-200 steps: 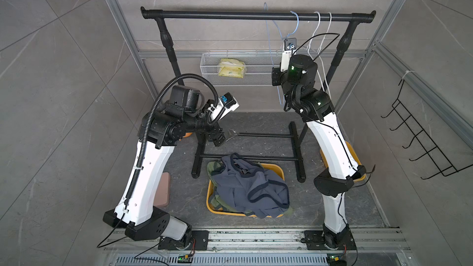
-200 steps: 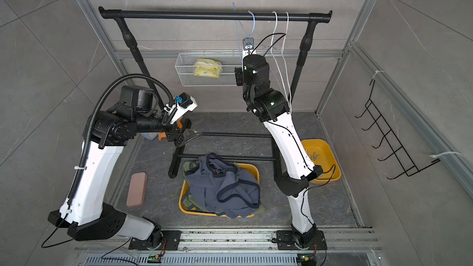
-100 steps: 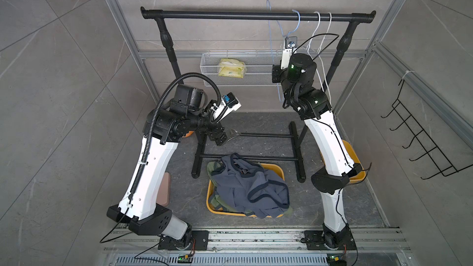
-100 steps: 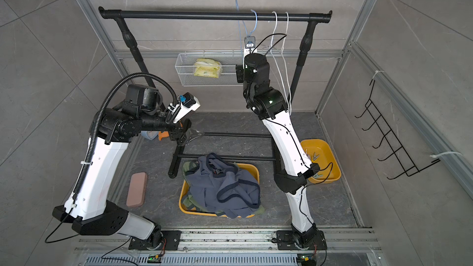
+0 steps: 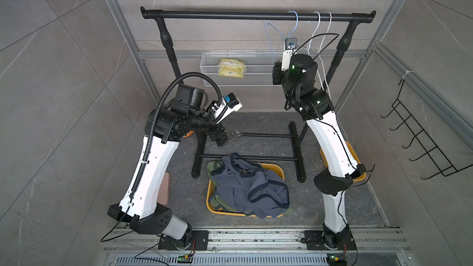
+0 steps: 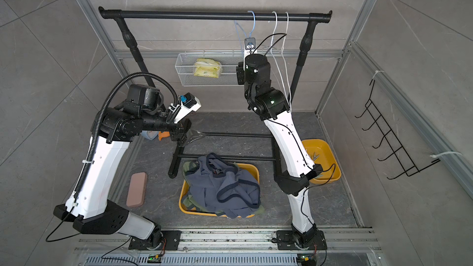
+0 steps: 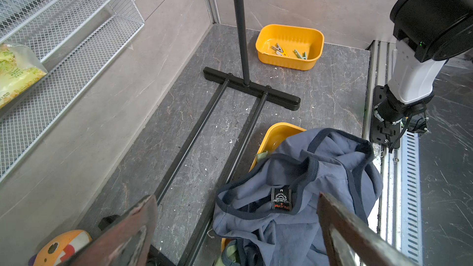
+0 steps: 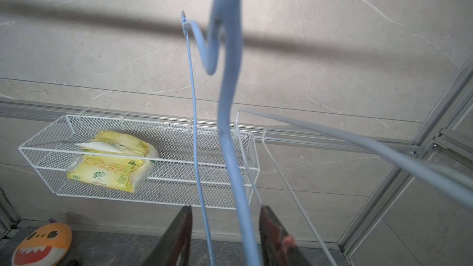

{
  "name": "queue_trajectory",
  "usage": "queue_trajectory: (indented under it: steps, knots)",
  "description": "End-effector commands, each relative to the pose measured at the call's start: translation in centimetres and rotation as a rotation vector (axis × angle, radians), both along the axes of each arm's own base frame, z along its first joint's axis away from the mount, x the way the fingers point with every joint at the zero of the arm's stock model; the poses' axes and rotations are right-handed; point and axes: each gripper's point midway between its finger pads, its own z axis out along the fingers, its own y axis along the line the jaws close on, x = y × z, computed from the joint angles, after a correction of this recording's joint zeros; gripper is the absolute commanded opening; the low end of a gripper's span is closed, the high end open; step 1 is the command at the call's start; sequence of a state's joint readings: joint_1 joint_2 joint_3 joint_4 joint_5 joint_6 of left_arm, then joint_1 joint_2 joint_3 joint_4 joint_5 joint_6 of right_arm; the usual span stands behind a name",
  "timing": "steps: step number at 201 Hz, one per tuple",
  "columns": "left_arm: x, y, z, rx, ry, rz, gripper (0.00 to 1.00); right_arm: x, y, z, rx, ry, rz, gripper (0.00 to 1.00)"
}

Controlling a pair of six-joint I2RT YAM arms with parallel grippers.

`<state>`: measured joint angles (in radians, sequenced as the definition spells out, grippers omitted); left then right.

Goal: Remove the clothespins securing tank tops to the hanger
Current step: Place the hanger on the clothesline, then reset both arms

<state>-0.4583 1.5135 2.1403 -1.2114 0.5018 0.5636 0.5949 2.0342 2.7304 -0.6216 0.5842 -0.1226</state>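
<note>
Lower centre, navy tank top [image 7: 320,165] tag [image 7: 281,198] reads "M"; grey stone floor [image 7: 320,85]. Left gripper [image 7: 236,197] gapes empty; right gripper [image 8: 225,208] parted around blue hanger [image 8: 230,113].

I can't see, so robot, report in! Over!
Left tool open, empty. Right tool open around blue hanger. Tank tops in bin, clothespins in tub. Nothing blocking.

The navy tank top [image 5: 245,188] has darker trim, the other top [image 5: 211,170] is olive, the bin [image 5: 273,167] yellow, one hanger [image 8: 231,124] pale blue, the rail [image 5: 230,16] black.
</note>
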Motion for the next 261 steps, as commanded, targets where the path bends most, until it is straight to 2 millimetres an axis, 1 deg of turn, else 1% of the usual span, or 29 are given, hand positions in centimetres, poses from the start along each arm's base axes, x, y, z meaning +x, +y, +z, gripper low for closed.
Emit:
queue_trajectory:
  steps: [1,19,23,24,27,36,45,57,64,67,72,75,79,80,82,97,122,138,149,159,165,176,187,213,226,236,238,252,261]
  knots:
    - [-1.0,0.0,1.2,-0.029,-0.023,-0.022,1.0,-3.8,-2.2,4.1,0.066,-0.068,0.03,0.52]
    - [-1.1,0.0,1.5,-0.039,-0.026,-0.019,1.0,-5.5,-2.4,5.0,0.08,-0.077,0.079,0.55]
    - [-1.0,0.1,1.5,-0.041,-0.027,-0.016,1.0,-6.2,-2.6,5.7,0.092,-0.092,0.092,0.56]
    - [-1.0,0.0,1.5,-0.042,-0.027,-0.017,1.0,-6.0,-2.4,5.4,0.085,-0.083,0.097,0.57]
    - [-1.1,0.0,1.5,-0.043,-0.028,-0.017,1.0,-6.2,-2.3,5.2,0.085,-0.079,0.107,0.62]
    - [-1.0,0.1,1.5,-0.048,-0.029,-0.007,1.0,-7.0,-2.1,5.5,0.088,-0.083,0.149,0.71]
    - [-0.7,0.2,1.6,-0.052,-0.034,0.011,1.0,-7.9,-2.2,5.9,0.1,-0.086,0.181,0.75]
    - [-0.3,0.4,1.7,-0.056,-0.042,0.043,1.0,-9.3,-2.0,6.2,0.108,-0.083,0.237,0.75]
    - [-0.1,0.6,1.7,-0.056,-0.046,0.063,1.0,-10.2,-2.2,6.5,0.119,-0.083,0.257,0.75]
    - [0.0,0.6,1.7,-0.059,-0.048,0.071,1.0,-10.3,-1.9,6.3,0.122,-0.076,0.274,0.75]
    - [0.1,0.7,1.7,-0.062,-0.048,0.085,1.0,-11.1,-2.1,6.6,0.13,-0.079,0.295,0.75]
    - [0.2,0.8,1.8,-0.066,-0.048,0.092,1.0,-11.3,-1.8,6.4,0.127,-0.073,0.316,0.75]
    - [0.2,0.9,1.8,-0.069,-0.046,0.103,1.0,-11.8,-1.8,6.4,0.131,-0.071,0.333,0.75]
    - [0.2,0.9,1.8,-0.07,-0.047,0.105,1.0,-12.1,-2.0,6.7,0.136,-0.076,0.334,0.75]
    - [0.3,1.0,1.8,-0.071,-0.048,0.111,1.0,-12.2,-1.8,6.5,0.135,-0.07,0.347,0.75]
    - [0.7,1.4,2.1,-0.087,-0.05,0.161,1.0,-14.0,-1.8,6.5,0.147,-0.069,0.409,0.76]
    - [1.2,2.6,1.8,-0.108,-0.04,0.252,1.0,-17.0,-1.4,5.5,0.157,-0.05,0.528,0.76]
    - [1.9,3.9,1.4,-0.12,-0.032,0.326,1.0,-18.6,-1.2,4.7,0.162,-0.018,0.588,0.76]
    - [2.4,5.3,1.2,-0.145,-0.023,0.397,1.0,-19.8,-0.8,3.7,0.17,0.028,0.643,0.76]
    - [2.8,6.7,0.8,-0.167,-0.01,0.456,1.0,-20.9,-0.2,2.4,0.186,0.066,0.706,0.76]
    - [2.8,7.5,0.5,-0.177,-0.006,0.489,1.0,-21.5,0.3,1.2,0.194,0.093,0.745,0.76]
    - [2.8,9.0,-0.1,-0.189,-0.007,0.555,1.0,-22.4,0.7,-0.9,0.2,0.134,0.789,0.82]
    - [2.6,10.5,-0.9,-0.206,0.005,0.619,1.0,-22.8,0.7,-3.2,0.214,0.173,0.801,0.84]
    - [1.8,13.3,-3.7,-0.251,0.058,0.749,1.0,-24.0,0.8,-9.0,0.274,0.285,0.825,1.0]
    - [1.4,14.4,-5.6,-0.269,0.083,0.803,1.0,-24.3,0.8,-12.2,0.308,0.333,0.825,1.0]
    - [1.5,15.4,-7.5,-0.272,0.091,0.854,1.0,-24.2,0.6,-14.9,0.324,0.382,0.797,1.0]
    - [1.4,15.5,-8.1,-0.27,0.099,0.861,1.0,-24.1,0.6,-15.2,0.324,0.387,0.793,1.0]
    - [1.7,16.9,-10.8,-0.273,0.094,0.936,1.0,-23.3,-0.2,-19.5,0.307,0.454,0.708,1.0]
    - [2.1,17.8,-12.7,-0.288,0.09,0.99,1.0,-22.2,-1.1,-22.6,0.271,0.498,0.616,1.0]
